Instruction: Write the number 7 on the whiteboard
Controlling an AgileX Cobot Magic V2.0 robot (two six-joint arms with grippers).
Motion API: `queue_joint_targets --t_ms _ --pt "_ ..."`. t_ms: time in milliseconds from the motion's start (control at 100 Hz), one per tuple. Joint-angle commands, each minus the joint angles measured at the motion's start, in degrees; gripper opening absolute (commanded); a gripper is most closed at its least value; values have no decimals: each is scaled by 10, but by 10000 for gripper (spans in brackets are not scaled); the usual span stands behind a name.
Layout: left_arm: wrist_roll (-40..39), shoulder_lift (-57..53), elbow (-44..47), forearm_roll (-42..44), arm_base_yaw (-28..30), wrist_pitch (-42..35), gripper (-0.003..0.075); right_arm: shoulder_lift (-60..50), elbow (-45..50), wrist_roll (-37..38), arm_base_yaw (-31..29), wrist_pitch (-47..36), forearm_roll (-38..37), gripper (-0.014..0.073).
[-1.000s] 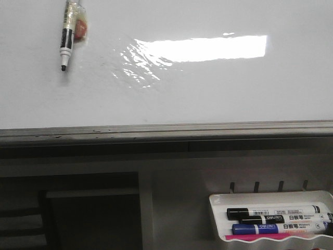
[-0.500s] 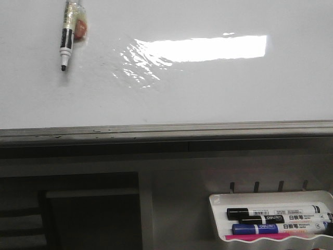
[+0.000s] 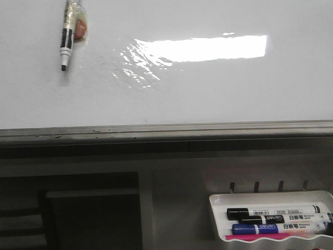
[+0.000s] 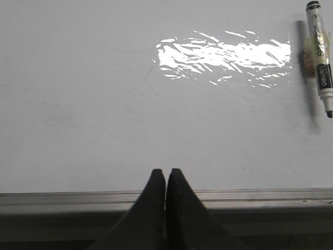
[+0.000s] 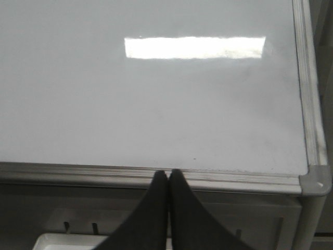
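The whiteboard (image 3: pixel 208 94) fills the upper part of the front view, glossy white with a bright light reflection and a grey bottom rim (image 3: pixel 166 130). No number 7 shows on it. A marker (image 3: pixel 66 36) with a black tip is stuck on the board at the upper left; it also shows in the left wrist view (image 4: pixel 320 54). My left gripper (image 4: pixel 166 174) is shut and empty in front of the board's bottom rim. My right gripper (image 5: pixel 168 175) is shut and empty at the rim near the board's right corner (image 5: pixel 315 179). Neither gripper shows in the front view.
A small white tray (image 3: pixel 270 221) hangs below the board at the right and holds black and blue markers (image 3: pixel 278 228). A dark recess (image 3: pixel 88 213) lies below the board at the left. The board's grey side rim (image 5: pixel 304 78) runs along its right edge.
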Motion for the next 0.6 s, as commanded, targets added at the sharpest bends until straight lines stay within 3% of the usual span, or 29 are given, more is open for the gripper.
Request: queue_joint_targets --t_ms 0,170,360,460,590 --pt "-5 -17 20 -27 -3 -46 -20 -11 17 -2 -2 -58 57 -53" --pt "-5 -17 20 -151 -3 -52 -20 -11 17 -2 -2 -72 148 -53" --pt "-5 -17 19 -344 -3 -76 -20 -11 15 -2 -2 -85 341 -52" --pt "-5 -17 9 -413 -3 -94 -20 -11 1 -2 -2 -69 358 -52" --pt "4 -15 -33 -408 -3 -77 -20 2 -47 -2 -2 0 352 -48"
